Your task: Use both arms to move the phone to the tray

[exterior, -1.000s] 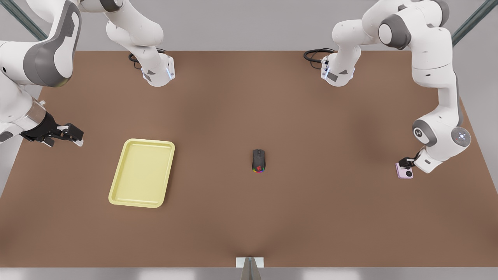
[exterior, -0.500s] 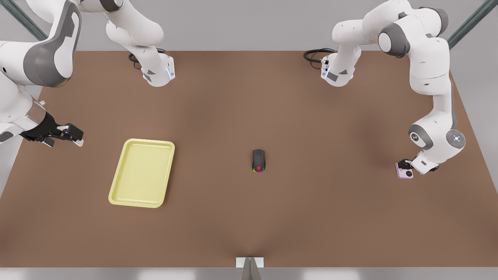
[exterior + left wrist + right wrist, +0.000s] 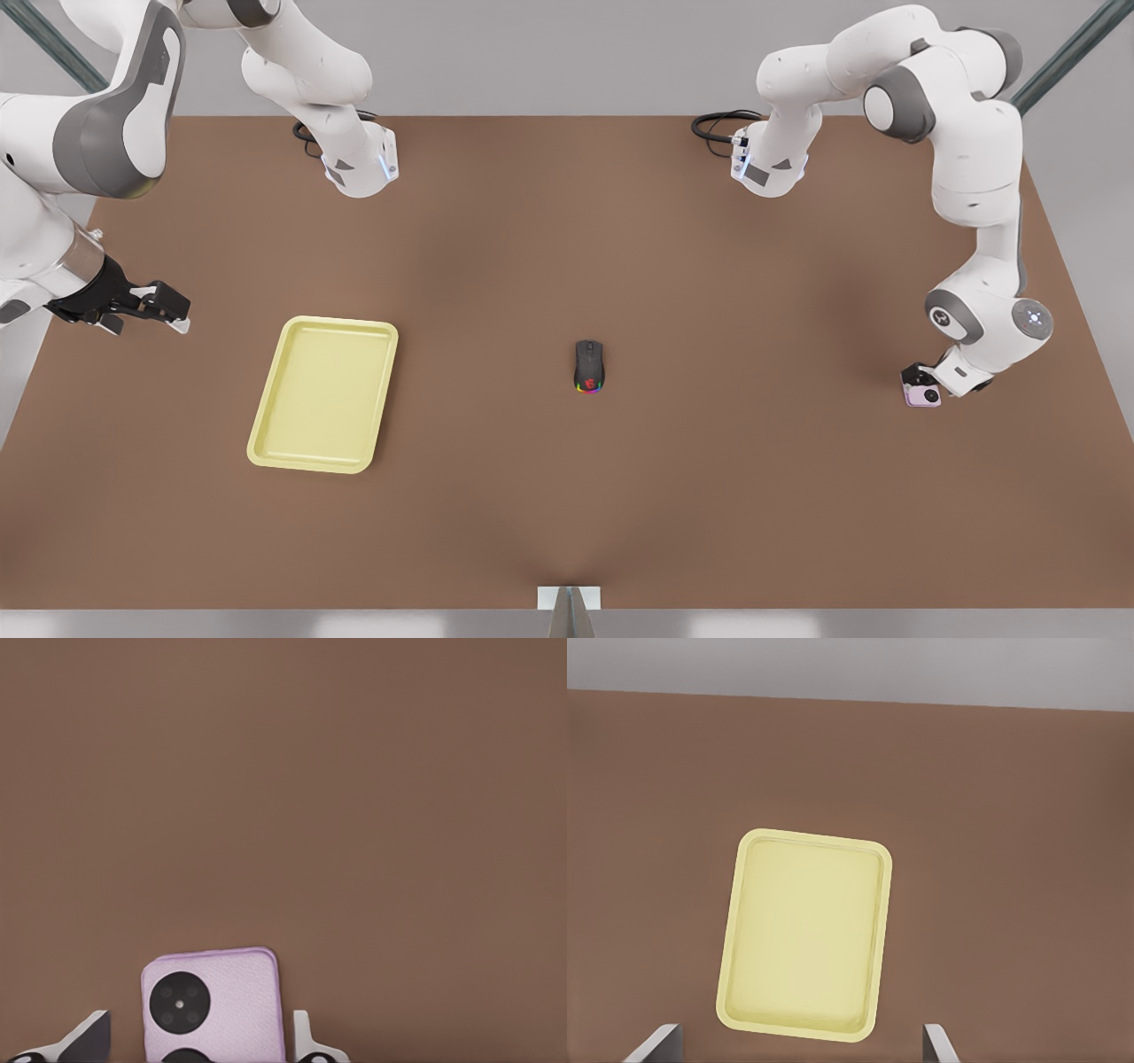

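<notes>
Two robot arms stand over a big brown table. Nearest to the front edge of the table, toward the front view's left, lies the yellow tray. It is flat on the table with nothing in it, and it has not moved.

A little farther back, in the middle, sits a black mouse with rainbow lights. It is well apart from the tray and in the same spot as before.

At the front view's right is the pink phone, flat on the table, far from the tray. The left gripper is right down over it. A second ago the wrist of this arm sat a bit more to the right; now it has slid in and covers more of the phone. The phone has not left its place. In the left wrist view the phone lies between the two fingers, one on each side. They are spread with a small gap to the phone, not squeezing it yet.

At the front view's left the right gripper hangs above the table beside the tray and waits. It has not moved. Its fingers are spread wide, with the tray seen between them, farther off.
</notes>
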Motion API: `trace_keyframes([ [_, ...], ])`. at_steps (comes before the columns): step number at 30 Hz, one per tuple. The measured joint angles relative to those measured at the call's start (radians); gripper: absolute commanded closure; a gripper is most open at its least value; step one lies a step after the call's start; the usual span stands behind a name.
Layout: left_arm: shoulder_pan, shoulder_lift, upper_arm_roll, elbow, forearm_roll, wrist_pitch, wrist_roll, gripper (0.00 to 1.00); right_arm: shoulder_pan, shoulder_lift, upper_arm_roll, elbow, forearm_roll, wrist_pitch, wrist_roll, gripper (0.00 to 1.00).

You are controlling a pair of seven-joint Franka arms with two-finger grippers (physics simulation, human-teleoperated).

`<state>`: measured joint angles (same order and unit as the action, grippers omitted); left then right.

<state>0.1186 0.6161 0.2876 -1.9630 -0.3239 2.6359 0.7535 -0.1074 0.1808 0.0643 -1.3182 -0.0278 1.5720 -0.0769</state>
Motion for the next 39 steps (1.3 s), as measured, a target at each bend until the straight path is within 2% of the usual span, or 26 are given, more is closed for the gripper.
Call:
trace_keyframes([
  [9, 0.003, 0.016, -0.002, 0.007, -0.028, 0.010, 0.020, 0.00, 0.000, 0.000, 0.000, 0.000, 0.000, 0.000, 0.000, 0.00],
  [20, 0.002, 0.035, -0.012, 0.019, -0.033, 0.020, 0.033, 0.21, 0.000, 0.000, 0.000, 0.000, 0.000, 0.000, -0.001, 0.00],
  [35, -0.011, 0.031, -0.024, 0.057, -0.029, -0.005, 0.032, 0.24, 0.000, 0.000, 0.000, 0.000, 0.000, 0.000, -0.001, 0.00],
  [39, -0.104, 0.012, -0.021, 0.092, -0.025, -0.049, 0.019, 0.24, 0.000, 0.000, 0.000, 0.000, 0.000, 0.000, -0.001, 0.00],
])
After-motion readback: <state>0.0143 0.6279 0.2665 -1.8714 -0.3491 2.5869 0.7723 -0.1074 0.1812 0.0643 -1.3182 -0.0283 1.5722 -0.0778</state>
